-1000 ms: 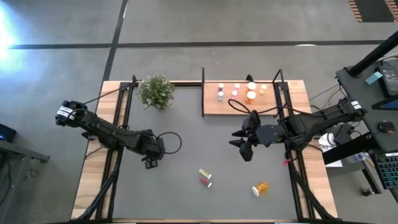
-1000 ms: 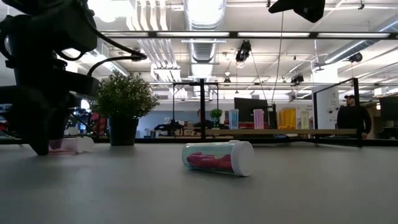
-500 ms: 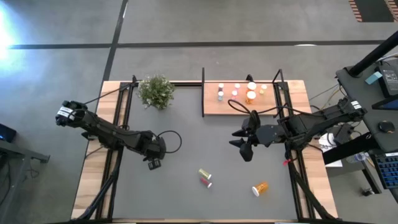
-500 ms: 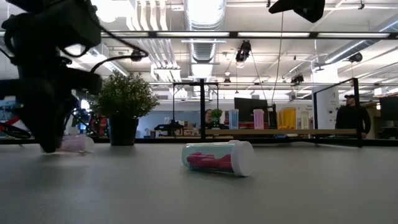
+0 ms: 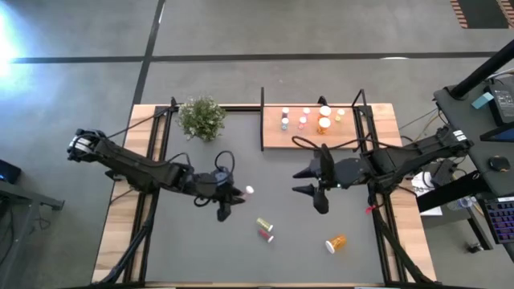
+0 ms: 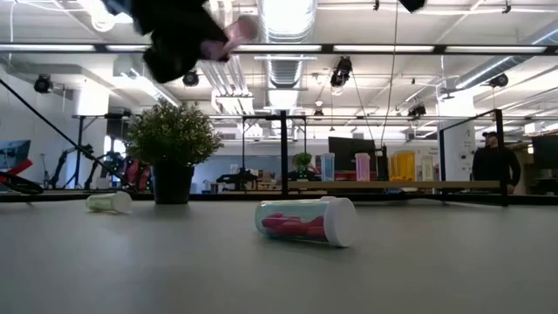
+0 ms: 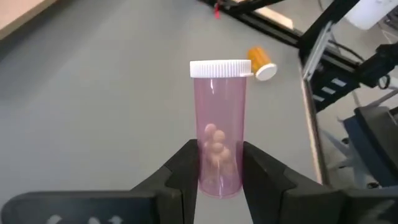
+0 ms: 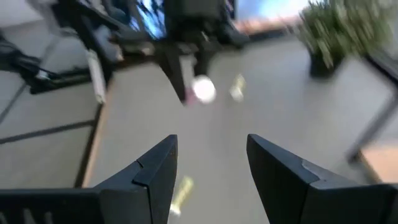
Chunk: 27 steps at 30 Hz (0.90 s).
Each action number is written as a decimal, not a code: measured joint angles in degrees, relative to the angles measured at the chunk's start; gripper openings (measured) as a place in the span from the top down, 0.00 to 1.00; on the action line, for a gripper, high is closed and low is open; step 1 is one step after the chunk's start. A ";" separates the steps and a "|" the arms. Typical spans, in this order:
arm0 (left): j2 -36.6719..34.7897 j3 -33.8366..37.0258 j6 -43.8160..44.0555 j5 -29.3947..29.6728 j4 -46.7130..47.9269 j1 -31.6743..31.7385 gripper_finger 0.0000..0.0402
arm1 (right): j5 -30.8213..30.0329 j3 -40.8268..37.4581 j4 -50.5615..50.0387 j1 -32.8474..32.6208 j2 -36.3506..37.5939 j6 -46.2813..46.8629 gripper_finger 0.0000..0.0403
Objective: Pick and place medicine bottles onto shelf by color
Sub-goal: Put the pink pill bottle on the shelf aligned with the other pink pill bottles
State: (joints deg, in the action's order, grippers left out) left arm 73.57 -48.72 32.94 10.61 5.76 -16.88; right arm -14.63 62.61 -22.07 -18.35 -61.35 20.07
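Two arms over the worktop (image 5: 201, 249). Left hand (image 7: 214, 171) is clamped tight on a pink pill bottle (image 7: 219, 127) with a white cap, held up in the air near the middle, well clear of the surface in the low view. Right hand (image 5: 316, 183) hangs just in front of the shelf (image 5: 309, 138), fingers parted a bit with nothing between them.

On the shelf at the back right edge, a handful of little bottles (image 5: 324, 122) stand upright. Loose ones lying down: a yellow-green bottle (image 5: 264, 223) and a pink one (image 5: 264, 234) just beside each other toward the front, and an orange bottle (image 5: 336, 242) nearer the front right. Potted plant (image 5: 201, 118) sits at the back. Plenty of bare grey surface on the left and front.
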 joint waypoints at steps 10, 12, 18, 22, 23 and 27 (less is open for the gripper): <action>7.66 -12.99 -3.57 -0.02 -0.85 0.00 0.79 | 5.67 1.04 4.87 1.89 -3.29 -6.66 0.47; 8.57 -14.86 -4.79 0.04 -0.74 0.00 0.79 | 6.13 2.42 4.76 1.91 -4.51 -8.09 0.44; 9.92 -16.58 -5.21 0.20 -0.76 0.00 0.79 | 6.23 7.69 2.61 1.90 -8.50 -12.14 0.38; 9.94 -16.80 -5.25 0.80 -0.88 0.00 0.79 | 6.15 11.08 0.86 1.91 -11.18 -12.20 0.37; 9.94 -17.00 -5.40 0.97 -0.87 0.00 0.79 | 6.18 11.73 0.68 1.91 -11.87 -12.30 0.37; 9.94 -17.98 -6.86 1.39 -1.21 0.00 0.79 | 6.60 14.07 -0.51 2.18 -15.33 -12.74 0.37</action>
State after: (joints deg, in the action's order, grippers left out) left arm 83.50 -66.70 26.08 12.00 4.56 -16.88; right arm -8.03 76.68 -22.58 -16.17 -76.68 7.34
